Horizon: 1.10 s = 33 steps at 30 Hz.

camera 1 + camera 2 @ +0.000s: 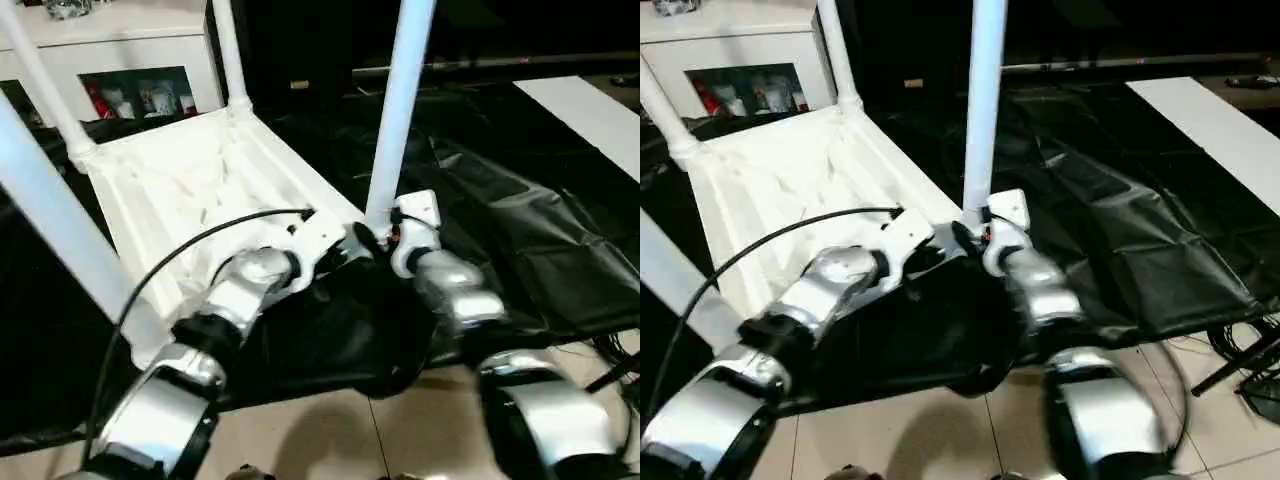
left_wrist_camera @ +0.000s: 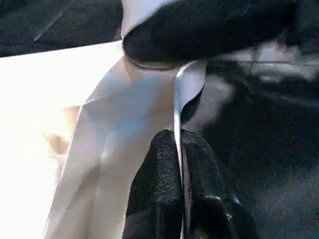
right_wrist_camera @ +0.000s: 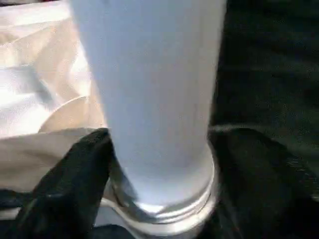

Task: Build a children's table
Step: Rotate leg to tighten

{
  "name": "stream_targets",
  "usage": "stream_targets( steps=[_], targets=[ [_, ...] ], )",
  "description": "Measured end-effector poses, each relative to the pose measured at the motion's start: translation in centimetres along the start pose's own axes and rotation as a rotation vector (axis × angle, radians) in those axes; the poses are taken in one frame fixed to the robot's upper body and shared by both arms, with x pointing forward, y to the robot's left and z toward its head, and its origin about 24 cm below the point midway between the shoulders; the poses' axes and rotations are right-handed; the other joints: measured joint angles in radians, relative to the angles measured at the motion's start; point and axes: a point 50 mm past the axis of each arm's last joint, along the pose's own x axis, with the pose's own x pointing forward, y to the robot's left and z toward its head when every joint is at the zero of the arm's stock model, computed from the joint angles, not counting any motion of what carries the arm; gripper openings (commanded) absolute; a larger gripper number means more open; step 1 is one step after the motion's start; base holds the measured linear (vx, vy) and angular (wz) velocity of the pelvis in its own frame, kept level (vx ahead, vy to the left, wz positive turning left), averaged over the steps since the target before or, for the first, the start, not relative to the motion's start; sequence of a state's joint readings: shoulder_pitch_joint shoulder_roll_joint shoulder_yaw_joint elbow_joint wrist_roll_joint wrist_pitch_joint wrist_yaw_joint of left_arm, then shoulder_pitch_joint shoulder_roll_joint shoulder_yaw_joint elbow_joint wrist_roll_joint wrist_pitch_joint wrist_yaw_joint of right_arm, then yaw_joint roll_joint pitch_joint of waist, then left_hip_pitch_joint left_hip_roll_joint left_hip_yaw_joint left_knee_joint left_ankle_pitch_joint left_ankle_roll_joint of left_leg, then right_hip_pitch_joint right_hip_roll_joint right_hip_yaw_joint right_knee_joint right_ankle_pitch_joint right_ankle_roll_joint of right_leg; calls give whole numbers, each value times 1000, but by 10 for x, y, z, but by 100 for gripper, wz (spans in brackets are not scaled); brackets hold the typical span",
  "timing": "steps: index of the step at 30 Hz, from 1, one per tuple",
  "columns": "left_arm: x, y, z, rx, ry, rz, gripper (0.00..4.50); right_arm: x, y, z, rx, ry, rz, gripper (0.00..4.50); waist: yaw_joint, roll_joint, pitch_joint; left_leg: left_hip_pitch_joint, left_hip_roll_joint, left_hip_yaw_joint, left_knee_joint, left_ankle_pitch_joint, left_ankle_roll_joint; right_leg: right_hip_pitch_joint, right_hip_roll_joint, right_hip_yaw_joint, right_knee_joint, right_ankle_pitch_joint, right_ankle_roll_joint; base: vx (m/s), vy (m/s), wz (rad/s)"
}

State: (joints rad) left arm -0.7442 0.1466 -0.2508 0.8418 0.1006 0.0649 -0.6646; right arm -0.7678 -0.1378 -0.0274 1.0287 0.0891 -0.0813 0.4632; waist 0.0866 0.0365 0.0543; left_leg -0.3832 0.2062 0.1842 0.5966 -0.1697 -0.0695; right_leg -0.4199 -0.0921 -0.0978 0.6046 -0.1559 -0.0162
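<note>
The children's table lies upside down on the black drape. Its ribbed white tabletop [image 1: 190,190] faces up, and several white legs stand in the corner sockets. My left gripper [image 2: 178,137] is shut on the thin rim [image 2: 189,84] of the tabletop, just beside the near right corner. My right gripper [image 3: 162,149] is at the base of the near right leg [image 1: 400,110]. Its black fingers [image 3: 75,174] stand on either side of the leg, close to the socket collar. The two grippers nearly meet at that corner [image 1: 375,235].
The black-draped work table [image 1: 520,230] runs to the right, and its front edge drops to a tiled floor [image 1: 400,430]. A white cabinet [image 1: 130,50] stands at the back left and a white board [image 1: 590,110] at the far right. A black cable [image 1: 200,240] arcs over my left forearm.
</note>
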Motion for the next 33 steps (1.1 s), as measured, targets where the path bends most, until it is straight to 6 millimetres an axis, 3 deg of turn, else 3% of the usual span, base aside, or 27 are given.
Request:
stream_targets(
  steps=[6,12,16,33],
  targets=[
    [-26,5,-16,15,-15,-140,0,-31,-20,1,-199,73,320,442,7,0,0,0,0,0,0,0,0,0,0,0,1,0,0,0,0,0],
    [-41,-2,-21,1,-26,-285,0,-39,-14,0,-200,87,513,442,15,-1,0,0,1,0,3,0,0,0,-1,0,3,0,0,0,0,0],
    [-41,-10,-19,4,-28,-353,0,-40,-7,3,-200,89,602,442,33,-1,0,-1,1,1,3,0,0,0,-1,0,3,-1,0,0,0,0],
    [-43,-12,-19,0,-22,-363,0,-39,0,-4,-228,149,655,297,31,-3,2,-1,1,1,4,0,1,0,-1,0,3,-1,1,0,0,0]
  ],
)
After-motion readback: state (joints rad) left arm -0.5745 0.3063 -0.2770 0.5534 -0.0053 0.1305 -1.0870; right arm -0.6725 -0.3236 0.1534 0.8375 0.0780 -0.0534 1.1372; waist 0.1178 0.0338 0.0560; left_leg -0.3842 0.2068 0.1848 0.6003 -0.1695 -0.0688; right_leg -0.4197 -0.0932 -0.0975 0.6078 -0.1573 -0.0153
